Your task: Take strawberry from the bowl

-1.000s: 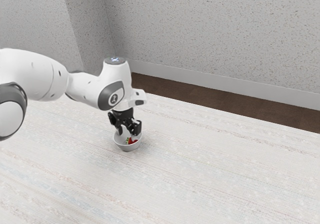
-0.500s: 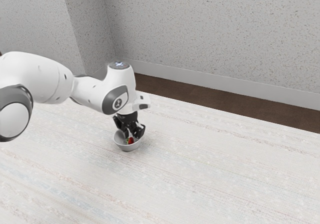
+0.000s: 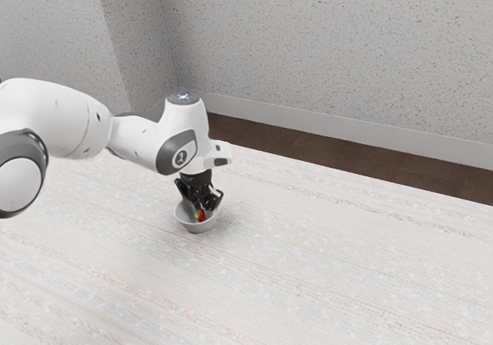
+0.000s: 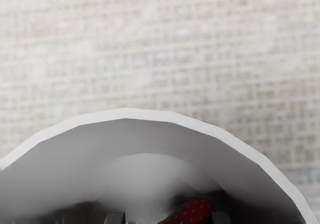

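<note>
tool (image 3: 202,208) points down inside the bowl (image 3: 196,226), presumably to clear its rim (image 4: 150,114) and reach the strawberry (image 4: 194,212) there; cannot tell how far open, or whether anything is held.

Strawberry (image 4: 192,211) — one, red, down at tool (image 3: 203,208), inside bowl. Bowl (image 3: 196,228) — one, round, pale, directly under tool. Tool: one, black. Arm (image 3: 62,122): one, white with grey parts, reaching to tool from above. Surface (image 3: 308,268): one, below tool and bowl. Wall faces: three, speckled grey, well apart from tool. Skirting strip (image 3: 308,120): one, pale, well apart from tool. Brown floor strip (image 3: 347,156): one, between surface and skirting strip.
</note>
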`<state>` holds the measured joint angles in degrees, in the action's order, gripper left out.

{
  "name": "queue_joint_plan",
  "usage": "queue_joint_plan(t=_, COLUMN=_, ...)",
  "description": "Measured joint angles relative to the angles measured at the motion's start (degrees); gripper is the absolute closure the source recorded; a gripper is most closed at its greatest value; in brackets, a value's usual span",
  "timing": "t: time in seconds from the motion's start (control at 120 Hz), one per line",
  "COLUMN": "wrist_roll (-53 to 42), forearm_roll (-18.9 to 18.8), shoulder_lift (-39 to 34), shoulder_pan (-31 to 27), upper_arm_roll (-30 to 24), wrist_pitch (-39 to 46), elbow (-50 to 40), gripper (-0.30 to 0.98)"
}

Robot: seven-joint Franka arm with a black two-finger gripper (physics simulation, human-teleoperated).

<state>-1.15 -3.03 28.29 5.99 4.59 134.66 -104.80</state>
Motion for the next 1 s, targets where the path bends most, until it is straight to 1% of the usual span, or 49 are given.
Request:
queue_joint_plan(t=0.3, wrist_roll=1.81, forearm_roll=-0.94, shoulder_lift=-6.06, shoulder_pan=0.96, upper_arm_roll=-0.04, wrist_pitch=-1.55, elbow=-1.5, gripper=0.68)
queue_joint_plan(t=0.417, wrist_roll=2.54, forearm_roll=-1.09, shoulder_lift=-7.83, shoulder_pan=1.7, upper_arm_roll=-1.97, wrist_pitch=-2.59, elbow=-1.58, gripper=0.68)
queue_joint_plan(t=0.583, wrist_roll=3.38, forearm_roll=-1.15, shoulder_lift=-7.51, shoulder_pan=1.85, upper_arm_roll=-6.0, wrist_pitch=-3.21, elbow=-1.06, gripper=0.69)
queue_joint_plan(t=0.725, wrist_roll=3.68, forearm_roll=-0.9, shoulder_lift=-5.27, shoulder_pan=1.85, upper_arm_roll=-9.22, wrist_pitch=-3.33, elbow=0.29, gripper=0.69)
queue_joint_plan(t=0.833, wrist_roll=3.06, forearm_roll=0.11, shoulder_lift=-3.44, shoulder_pan=1.85, upper_arm_roll=-11.43, wrist_pitch=-3.41, elbow=1.42, gripper=0.66)
queue_joint_plan(t=0.867, wrist_roll=2.85, forearm_roll=0.29, shoulder_lift=-3.35, shoulder_pan=1.86, upper_arm_roll=-11.76, wrist_pitch=-3.43, elbow=1.56, gripper=0.64)
queue_joint_plan(t=1.0, wrist_roll=2.1, forearm_roll=0.57, shoulder_lift=-5.95, shoulder_pan=1.84, upper_arm_roll=-12.05, wrist_pitch=-3.64, elbow=1.59, gripper=0.36)
